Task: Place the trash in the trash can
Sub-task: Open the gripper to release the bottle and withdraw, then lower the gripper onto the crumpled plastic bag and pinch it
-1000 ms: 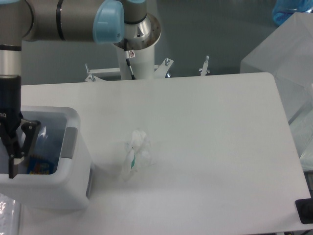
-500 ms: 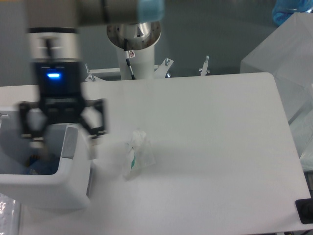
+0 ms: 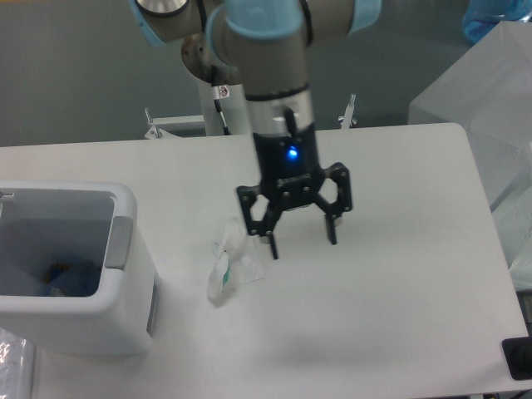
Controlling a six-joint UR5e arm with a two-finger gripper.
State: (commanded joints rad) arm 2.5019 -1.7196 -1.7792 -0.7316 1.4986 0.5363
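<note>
Inside trash can (image 3: 125, 274): bottle (image 3: 56, 281); wrapper (image 3: 233, 264) outside, on table (image 3: 391, 274)

- The gripper (image 3: 302, 240) hangs over the white table (image 3: 399, 274), fingers spread wide with nothing between them.
- Just left of its left fingertip lies the crumpled wrapper (image 3: 232, 263) — green mark showing.
- Well to its left stands the trash can (image 3: 125, 287) — something blue inside.

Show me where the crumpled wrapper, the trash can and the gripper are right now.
crumpled wrapper (image 3: 232, 266), fixed camera view, on the middle of the crinkled plastic.
trash can (image 3: 125, 218), fixed camera view, on its white rim at the near right corner.
gripper (image 3: 302, 241), fixed camera view, midway between the two open fingertips.
</note>
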